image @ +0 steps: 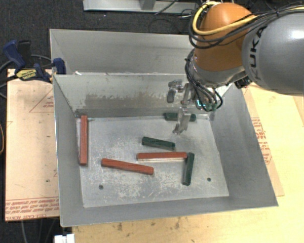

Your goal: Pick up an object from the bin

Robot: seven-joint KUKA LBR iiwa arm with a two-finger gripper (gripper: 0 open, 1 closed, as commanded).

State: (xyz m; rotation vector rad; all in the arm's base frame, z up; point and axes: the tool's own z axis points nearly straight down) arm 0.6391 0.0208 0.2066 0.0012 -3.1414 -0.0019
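My gripper (179, 129) hangs over the back right part of the bin floor, its thin fingers apart and open with nothing between them. Right behind it, at the foot of the back wall, lies a short dark green block (171, 117), partly hidden by the fingers. Just in front of the fingertips and slightly left lies another dark green block (158, 143), apart from them. A red-brown stick (162, 156) lies flat in front of that block, its right end meeting a dark green stick (188, 168).
A second red-brown stick (127, 166) lies slanted in the middle of the floor. A third red-brown stick (83, 139) runs along the left wall. The arm and its orange cover hang over the bin's back right corner.
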